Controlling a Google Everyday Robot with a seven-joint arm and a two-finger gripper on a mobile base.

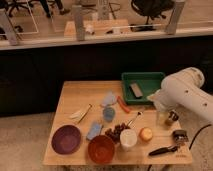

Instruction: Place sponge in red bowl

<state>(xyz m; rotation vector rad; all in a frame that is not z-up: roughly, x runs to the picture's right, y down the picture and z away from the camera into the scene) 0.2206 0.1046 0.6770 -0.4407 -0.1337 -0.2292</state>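
Note:
The sponge is a pale blue rectangular block lying flat on the wooden table, just above and left of the red bowl. The red bowl stands empty at the table's front edge. My white arm comes in from the right. My gripper hangs at its lower end over the right side of the table, well to the right of the sponge and the bowl, and appears to hold nothing.
A purple bowl sits left of the red bowl. A white cup, grapes and an orange fruit crowd the bowl's right. A green tray stands at the back right. A blue cup stands mid-table.

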